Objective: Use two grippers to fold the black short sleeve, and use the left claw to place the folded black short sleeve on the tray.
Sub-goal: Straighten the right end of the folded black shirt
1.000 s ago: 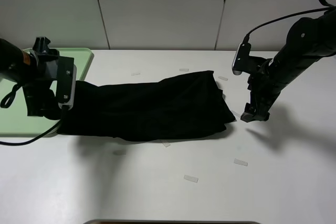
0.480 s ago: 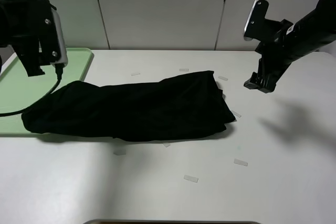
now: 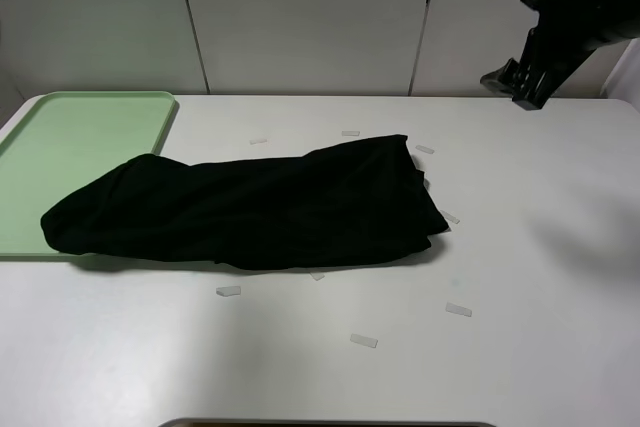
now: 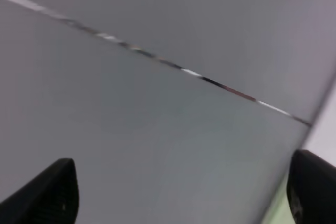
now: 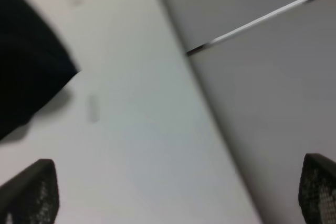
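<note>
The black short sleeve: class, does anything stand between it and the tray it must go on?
Nothing visible does. One end of the black short sleeve lies over the near part of the tray, and the rest of the tray is bare green.

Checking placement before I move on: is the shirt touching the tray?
Touching. The high view shows the shirt lying with one end over the tray and its near rim.
</note>
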`<state>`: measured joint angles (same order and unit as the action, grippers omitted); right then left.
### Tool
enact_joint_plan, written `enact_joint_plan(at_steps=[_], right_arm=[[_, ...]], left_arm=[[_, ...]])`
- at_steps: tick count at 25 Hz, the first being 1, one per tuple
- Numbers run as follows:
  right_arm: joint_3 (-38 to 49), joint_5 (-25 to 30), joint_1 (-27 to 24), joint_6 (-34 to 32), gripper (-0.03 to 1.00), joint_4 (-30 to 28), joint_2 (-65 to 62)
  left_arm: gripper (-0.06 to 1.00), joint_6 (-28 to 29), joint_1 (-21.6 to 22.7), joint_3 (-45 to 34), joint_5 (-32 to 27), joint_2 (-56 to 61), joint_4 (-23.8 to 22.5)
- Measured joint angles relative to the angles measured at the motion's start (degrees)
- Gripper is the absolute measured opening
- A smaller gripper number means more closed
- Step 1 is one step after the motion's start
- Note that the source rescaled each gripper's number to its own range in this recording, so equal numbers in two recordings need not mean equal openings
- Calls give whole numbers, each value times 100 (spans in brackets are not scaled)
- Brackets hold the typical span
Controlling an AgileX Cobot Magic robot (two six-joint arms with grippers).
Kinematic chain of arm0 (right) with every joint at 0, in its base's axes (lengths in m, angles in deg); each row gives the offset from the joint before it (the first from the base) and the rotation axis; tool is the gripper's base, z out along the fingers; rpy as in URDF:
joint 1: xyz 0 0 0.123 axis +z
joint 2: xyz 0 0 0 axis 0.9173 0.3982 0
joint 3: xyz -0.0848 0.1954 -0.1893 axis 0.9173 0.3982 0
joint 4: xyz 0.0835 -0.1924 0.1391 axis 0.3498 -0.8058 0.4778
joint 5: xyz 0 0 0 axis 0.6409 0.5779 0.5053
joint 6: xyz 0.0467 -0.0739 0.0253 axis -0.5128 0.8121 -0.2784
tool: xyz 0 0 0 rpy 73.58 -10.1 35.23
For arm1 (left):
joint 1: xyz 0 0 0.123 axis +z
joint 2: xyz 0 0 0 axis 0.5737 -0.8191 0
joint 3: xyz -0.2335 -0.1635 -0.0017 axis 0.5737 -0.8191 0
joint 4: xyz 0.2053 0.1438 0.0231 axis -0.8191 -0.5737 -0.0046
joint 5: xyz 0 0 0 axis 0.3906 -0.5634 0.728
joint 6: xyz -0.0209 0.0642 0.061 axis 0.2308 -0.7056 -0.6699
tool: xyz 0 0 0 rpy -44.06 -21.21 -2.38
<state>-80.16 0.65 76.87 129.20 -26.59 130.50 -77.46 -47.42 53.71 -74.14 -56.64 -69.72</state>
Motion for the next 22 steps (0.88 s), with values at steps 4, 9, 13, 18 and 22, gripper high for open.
enact_joint_plan(at_steps=[4, 9, 13, 18, 22], right_arm=[[0, -121, 0, 0, 100, 159, -553], [0, -121, 0, 0, 100, 592, -1004], [0, -110, 0, 0, 100, 776, -1338], [0, 75, 0, 0, 100, 812, -1796], [0, 371, 0, 0, 100, 859, -2146]], left_arm=[[80, 1126, 0, 0, -612, 1156, -6], [80, 2995, 0, 0, -1657, 2439, -6], [80, 3618, 0, 0, -2261, 3382, -6], [82, 3634, 0, 0, -2674, 4239, -6], [96, 3310, 0, 5, -3785, 4832, -6]])
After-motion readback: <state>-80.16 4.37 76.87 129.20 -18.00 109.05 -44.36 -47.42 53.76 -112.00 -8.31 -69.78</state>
